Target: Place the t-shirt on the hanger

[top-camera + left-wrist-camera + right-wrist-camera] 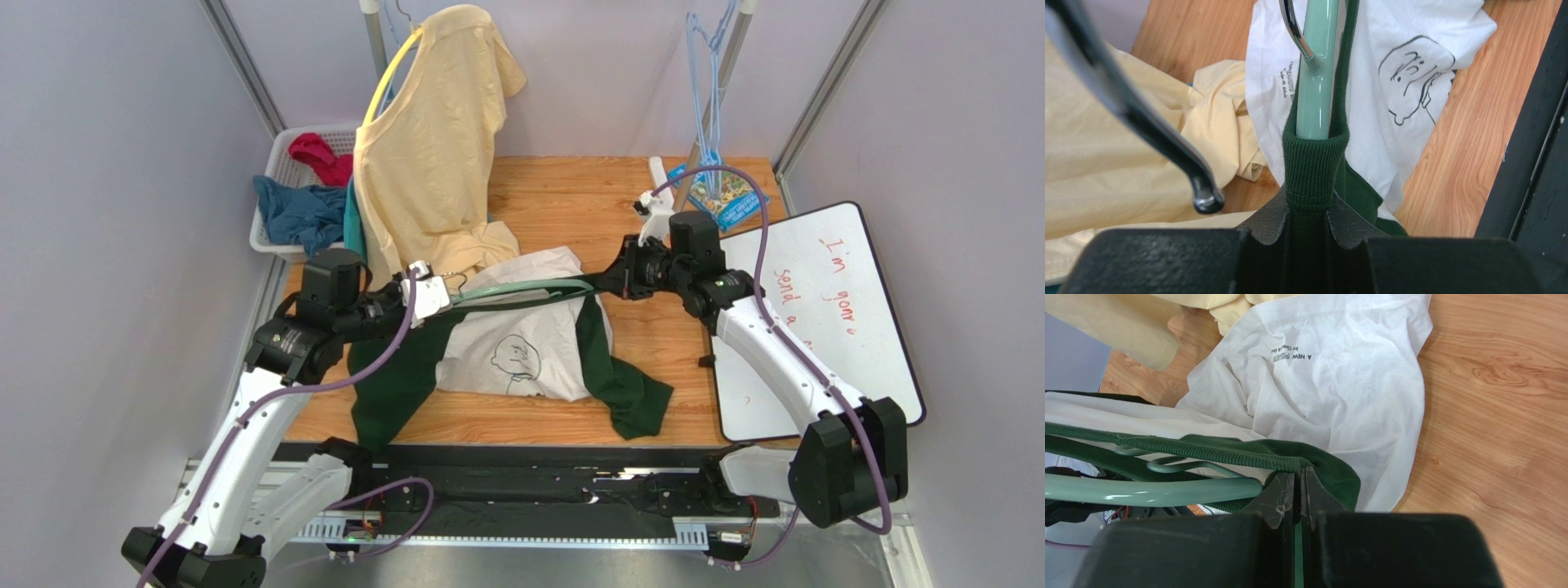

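Observation:
The t-shirt (pixel 515 349), white with dark green sleeves and a small drawing on the chest, lies mid-table. The pale green hanger (pixel 528 292) stretches across its top between both grippers. My left gripper (pixel 423 294) is shut on the ribbed green collar (pixel 1315 165). The hanger's arm (pixel 1319 73) runs into that collar just ahead of the jaws, and its metal hook (pixel 1137 116) curves past on the left. My right gripper (pixel 613 279) is shut on the collar's other end (pixel 1229 454), next to the hanger's rounded arm (pixel 1155 491). White t-shirt fabric (pixel 1333 386) spreads beyond it.
A large pale yellow shirt (pixel 436 135) hangs on a yellow hanger at the back and drapes onto the table beside the left gripper. A white basket (pixel 276 165) of clothes stands back left. Light blue hangers (pixel 709 74) hang back right. A whiteboard (pixel 834 319) lies at the right.

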Robot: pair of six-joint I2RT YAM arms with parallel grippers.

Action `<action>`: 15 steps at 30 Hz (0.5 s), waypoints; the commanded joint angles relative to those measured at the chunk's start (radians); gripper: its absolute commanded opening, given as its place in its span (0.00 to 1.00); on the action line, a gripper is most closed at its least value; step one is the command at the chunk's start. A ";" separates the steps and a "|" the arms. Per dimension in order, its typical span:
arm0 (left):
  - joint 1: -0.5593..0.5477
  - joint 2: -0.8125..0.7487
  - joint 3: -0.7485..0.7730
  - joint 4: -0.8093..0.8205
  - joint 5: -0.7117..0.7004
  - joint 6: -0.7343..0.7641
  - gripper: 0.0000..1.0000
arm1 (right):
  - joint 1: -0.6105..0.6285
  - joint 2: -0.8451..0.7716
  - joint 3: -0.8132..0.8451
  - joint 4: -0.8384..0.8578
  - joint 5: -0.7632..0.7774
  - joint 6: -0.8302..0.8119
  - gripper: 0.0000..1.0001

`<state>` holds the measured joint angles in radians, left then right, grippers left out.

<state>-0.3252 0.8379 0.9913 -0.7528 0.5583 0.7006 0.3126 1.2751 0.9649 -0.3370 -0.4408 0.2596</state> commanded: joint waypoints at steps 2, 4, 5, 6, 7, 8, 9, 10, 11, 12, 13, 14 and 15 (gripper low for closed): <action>0.026 0.038 0.084 -0.123 -0.123 0.137 0.00 | -0.092 -0.069 0.081 -0.072 0.257 -0.102 0.00; 0.021 0.073 0.108 -0.125 -0.133 0.134 0.00 | -0.090 -0.098 0.093 -0.074 0.226 -0.118 0.00; 0.011 0.087 0.119 -0.125 -0.136 0.132 0.00 | -0.089 -0.105 0.098 -0.082 0.214 -0.129 0.00; 0.002 0.114 0.131 -0.125 -0.135 0.126 0.00 | -0.087 -0.111 0.112 -0.086 0.193 -0.132 0.00; -0.006 0.127 0.159 -0.125 -0.127 0.122 0.00 | -0.081 -0.117 0.123 -0.114 0.138 -0.138 0.00; -0.032 0.138 0.173 -0.123 -0.111 0.109 0.00 | -0.070 -0.131 0.130 -0.122 0.128 -0.144 0.00; -0.053 0.165 0.200 -0.115 -0.109 0.100 0.00 | -0.040 -0.141 0.136 -0.129 0.094 -0.158 0.00; -0.078 0.179 0.213 -0.109 -0.113 0.090 0.00 | -0.026 -0.152 0.152 -0.144 0.085 -0.169 0.00; -0.130 0.193 0.227 -0.106 -0.124 0.085 0.00 | -0.005 -0.169 0.162 -0.149 0.082 -0.177 0.00; -0.153 0.217 0.245 -0.096 -0.123 0.071 0.00 | 0.037 -0.177 0.175 -0.154 0.077 -0.198 0.00; -0.175 0.227 0.251 -0.085 -0.123 0.060 0.00 | 0.060 -0.181 0.207 -0.174 0.085 -0.207 0.00; -0.213 0.237 0.257 -0.074 -0.127 0.053 0.00 | 0.080 -0.190 0.222 -0.186 0.091 -0.217 0.00; -0.228 0.260 0.270 -0.054 -0.133 0.033 0.00 | 0.121 -0.194 0.239 -0.197 0.094 -0.232 0.00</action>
<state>-0.4892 1.0630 1.1965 -0.8219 0.4717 0.7685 0.3500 1.1332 1.1034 -0.4942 -0.4088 0.1200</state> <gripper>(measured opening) 0.187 0.006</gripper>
